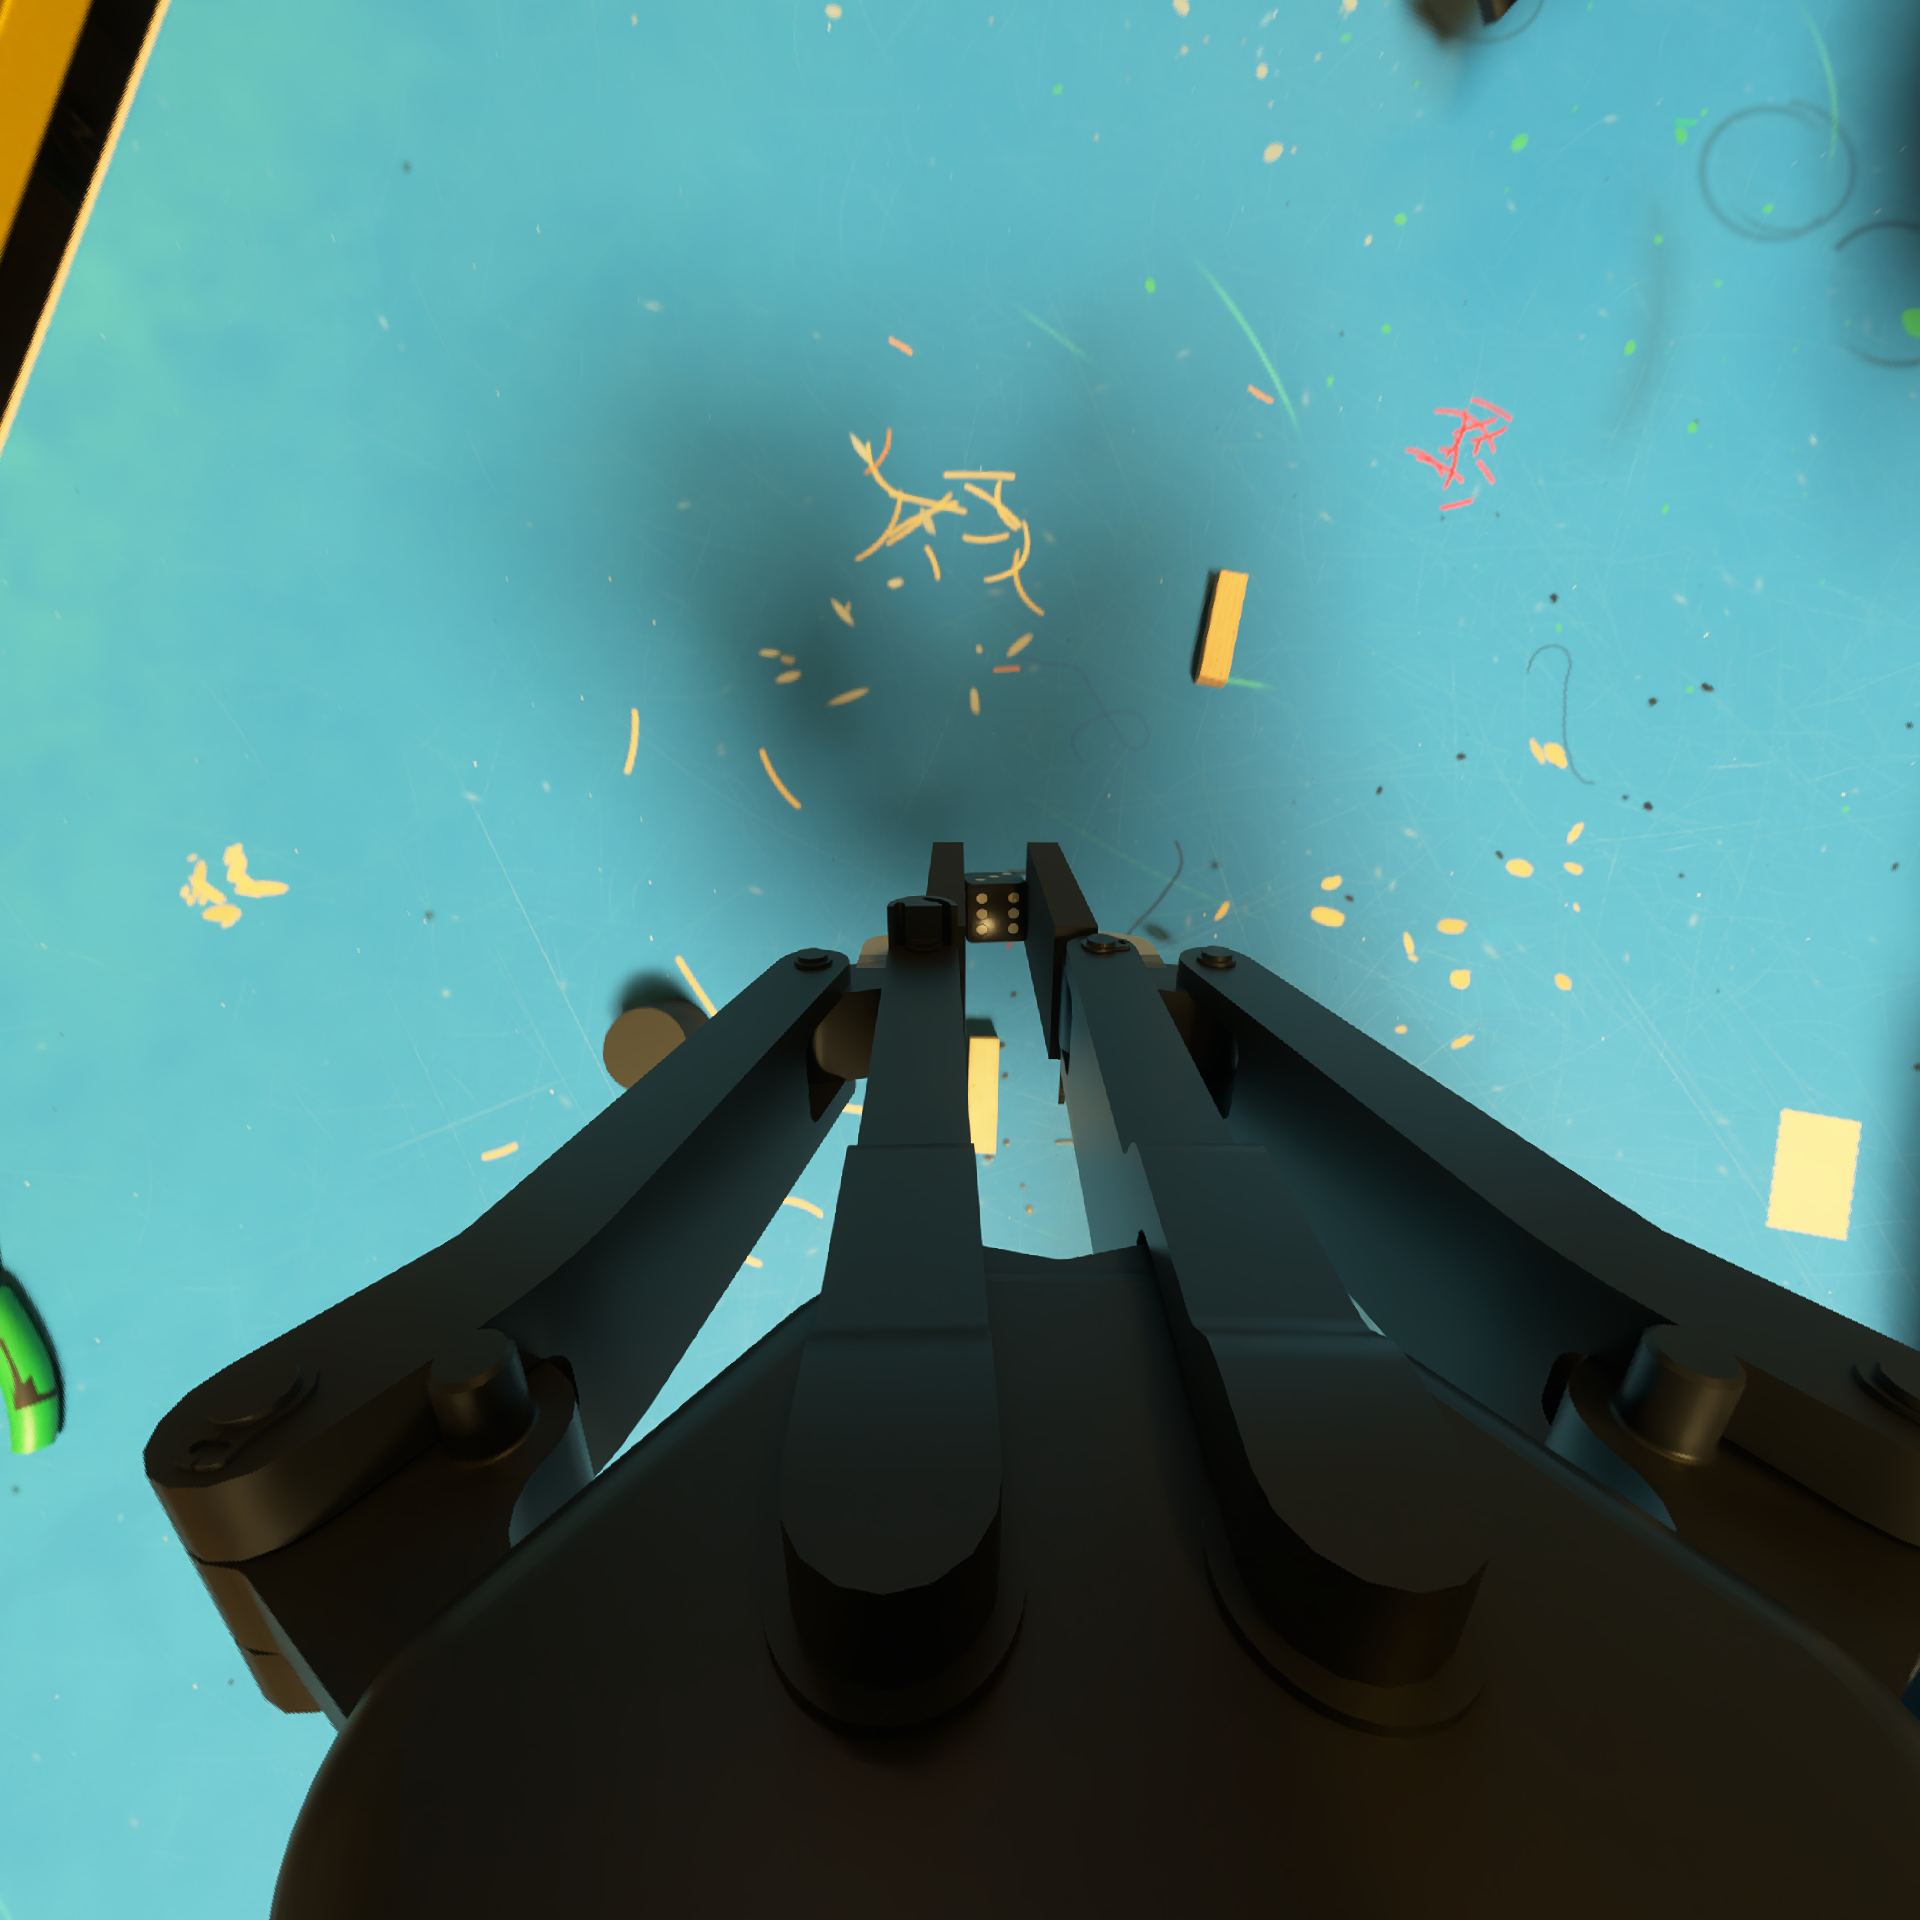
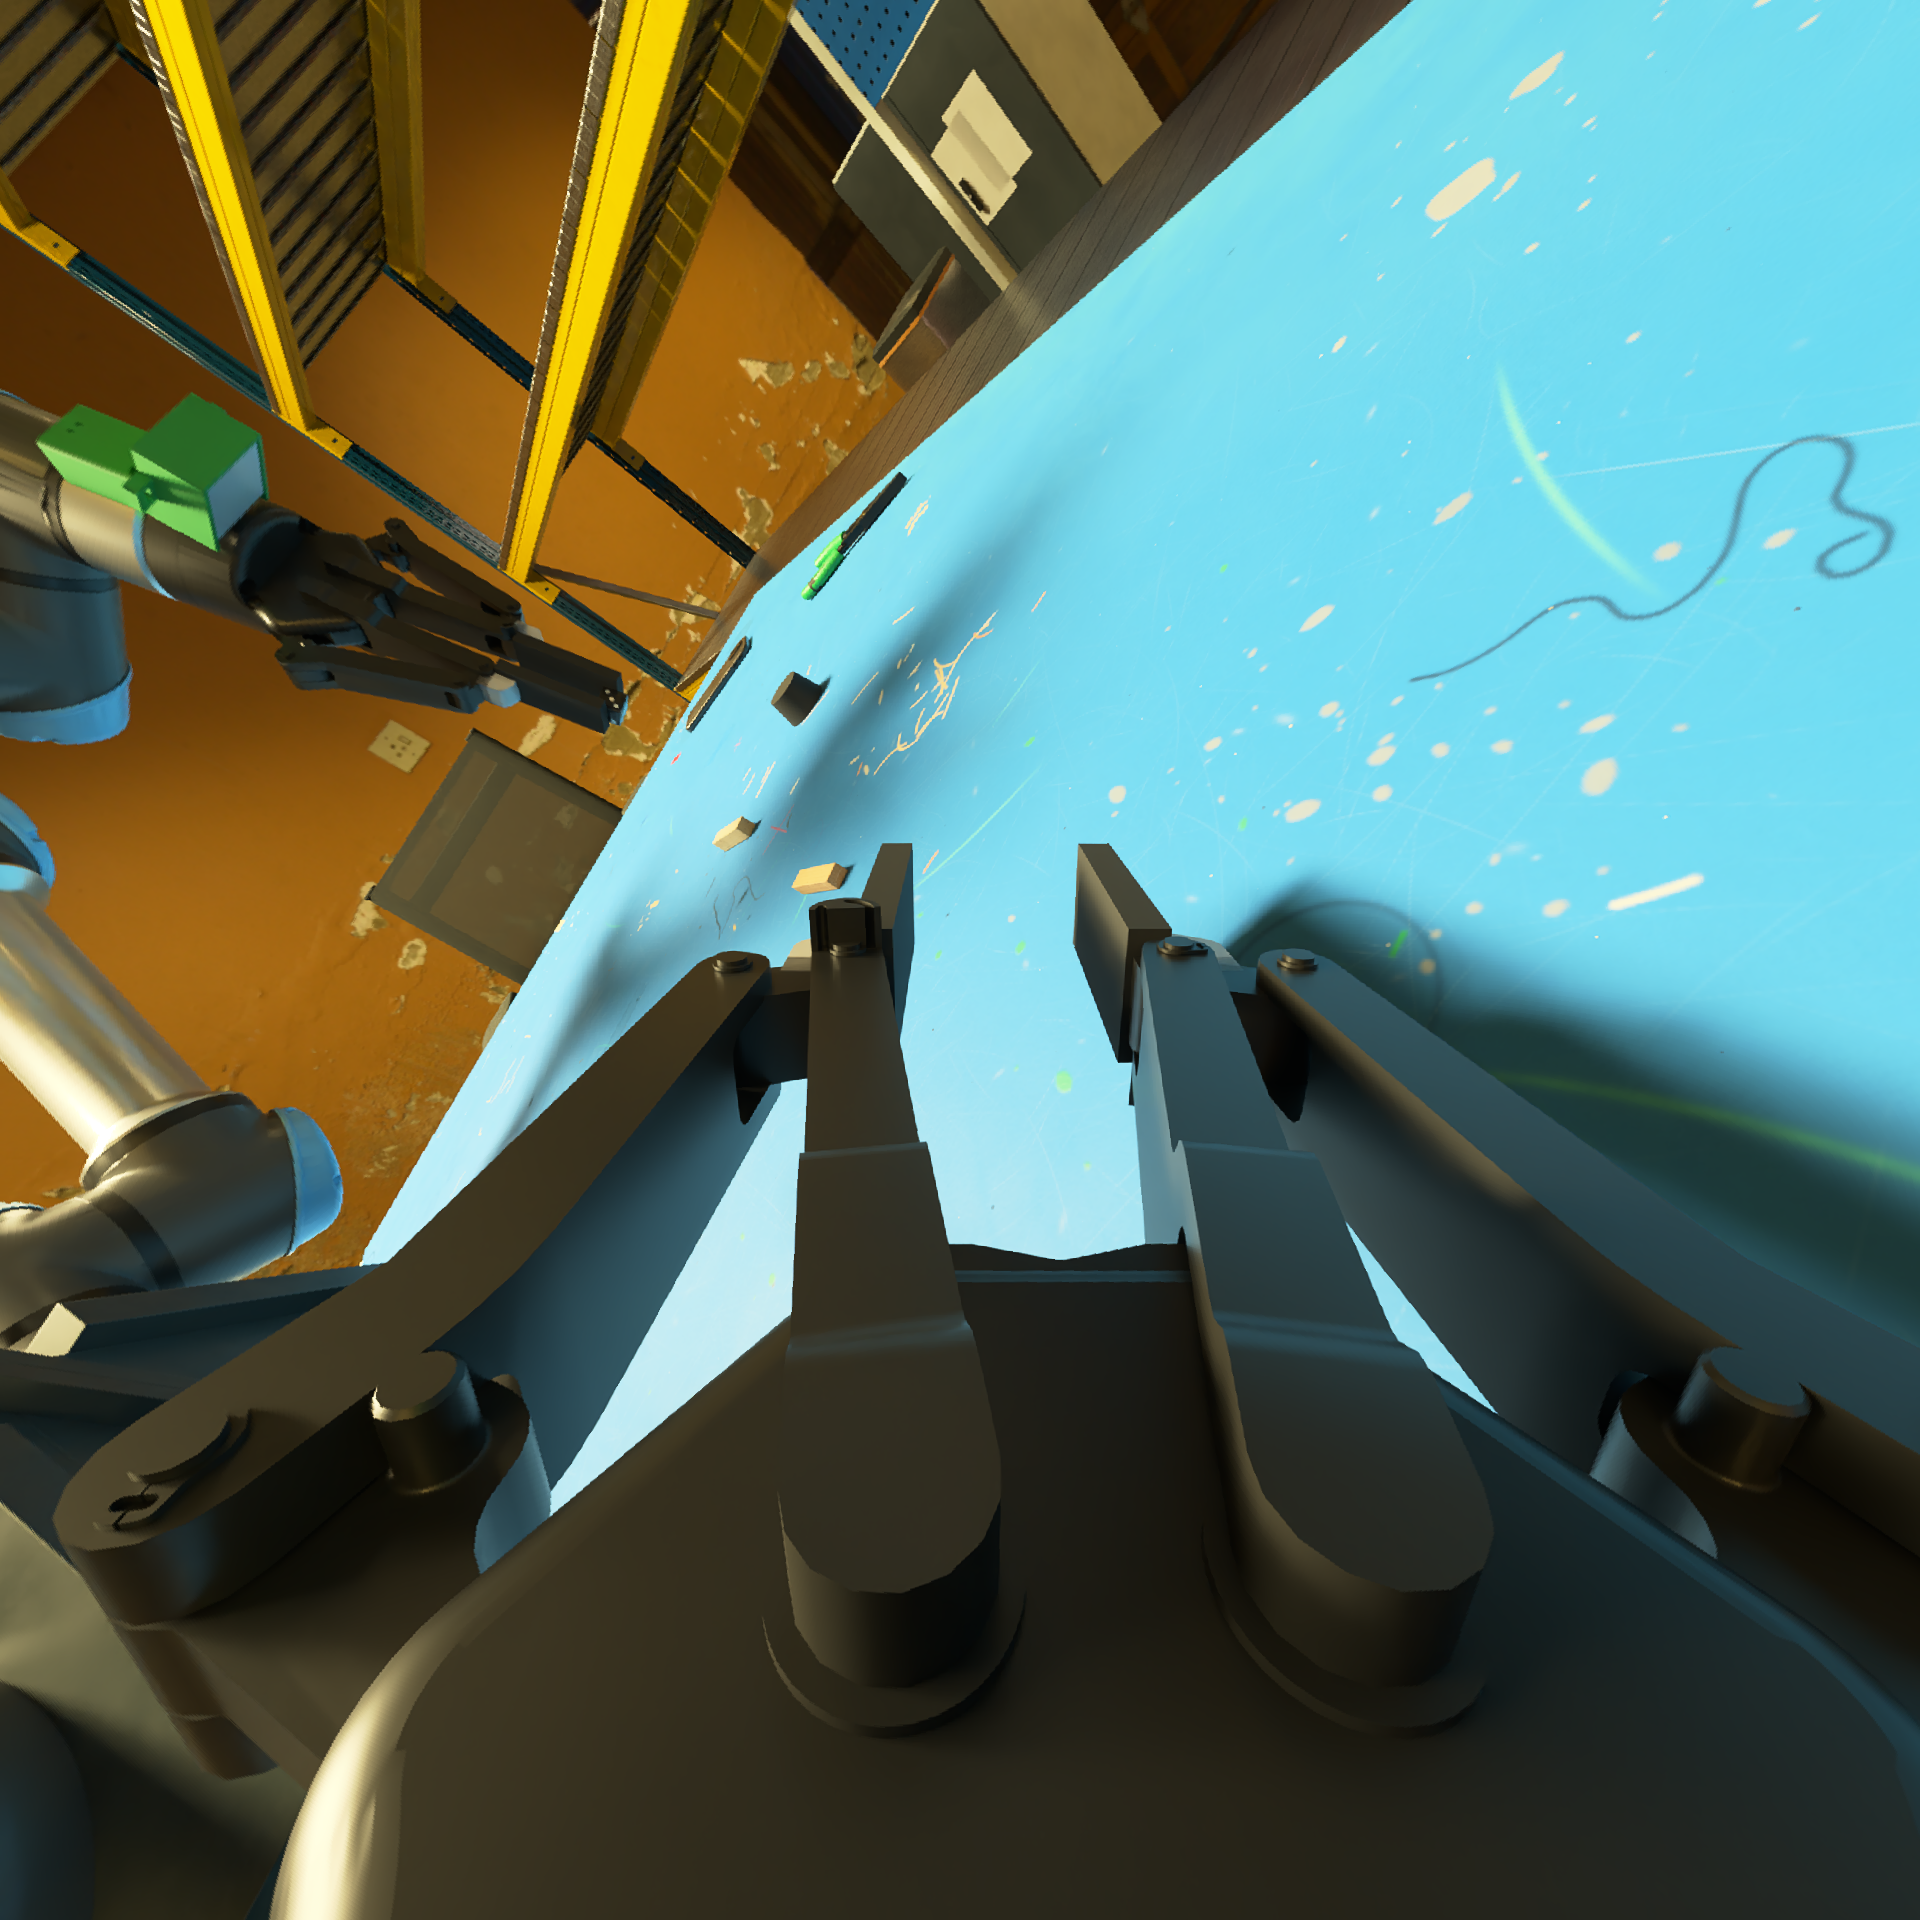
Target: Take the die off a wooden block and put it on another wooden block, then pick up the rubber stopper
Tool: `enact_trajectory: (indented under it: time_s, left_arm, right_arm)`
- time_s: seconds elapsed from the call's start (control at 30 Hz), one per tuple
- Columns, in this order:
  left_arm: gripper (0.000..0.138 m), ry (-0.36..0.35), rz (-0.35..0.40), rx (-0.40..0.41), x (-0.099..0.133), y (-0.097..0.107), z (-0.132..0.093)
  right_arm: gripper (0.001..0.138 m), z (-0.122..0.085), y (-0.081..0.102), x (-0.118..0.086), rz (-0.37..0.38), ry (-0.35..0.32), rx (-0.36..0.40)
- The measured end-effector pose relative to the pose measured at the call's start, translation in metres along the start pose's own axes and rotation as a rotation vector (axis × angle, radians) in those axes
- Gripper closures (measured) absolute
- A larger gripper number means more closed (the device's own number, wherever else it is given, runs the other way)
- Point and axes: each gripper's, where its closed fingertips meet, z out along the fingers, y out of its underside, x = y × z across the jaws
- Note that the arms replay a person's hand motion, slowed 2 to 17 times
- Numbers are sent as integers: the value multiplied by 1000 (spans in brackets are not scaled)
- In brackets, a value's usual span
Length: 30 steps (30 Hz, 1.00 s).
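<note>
Left gripper (image 1: 995,902) clamped on the black die (image 1: 995,907), pinched between the fingers (image 1: 1058,902) and held up off the blue desk (image 1: 416,623). Taking the die as landmark: one wooden block (image 1: 1221,629) lying further out and a bit right, another (image 1: 983,1091) right underneath behind the fingers, third (image 1: 1814,1174) way off right, brownish rubber stopper (image 1: 646,1039) down-left. Right gripper (image 2: 992,899) hanging spread apart with nothing in it.

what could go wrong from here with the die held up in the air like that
The die is pinched only at the very tips of the left gripper, high above the table; a slip would likely drop it. The target wooden block looks narrow, so the die could roll off when released.
</note>
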Motion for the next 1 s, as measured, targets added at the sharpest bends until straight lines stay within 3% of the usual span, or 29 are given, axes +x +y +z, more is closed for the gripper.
enact_trajectory:
  time_s: [0.4,0.73,1.0]
  left_arm:
    - [122,60,56,67,20,-65,4]
    - [122,80,124,46,58,-107,39]
    - [122,62,164,-29,86,-116,77]
  right_arm:
    - [97,0,0,-1,-6,-1,-2]
    - [97,0,1,-1,-8,0,-2]
    - [97,0,0,-1,-8,-3,-2]
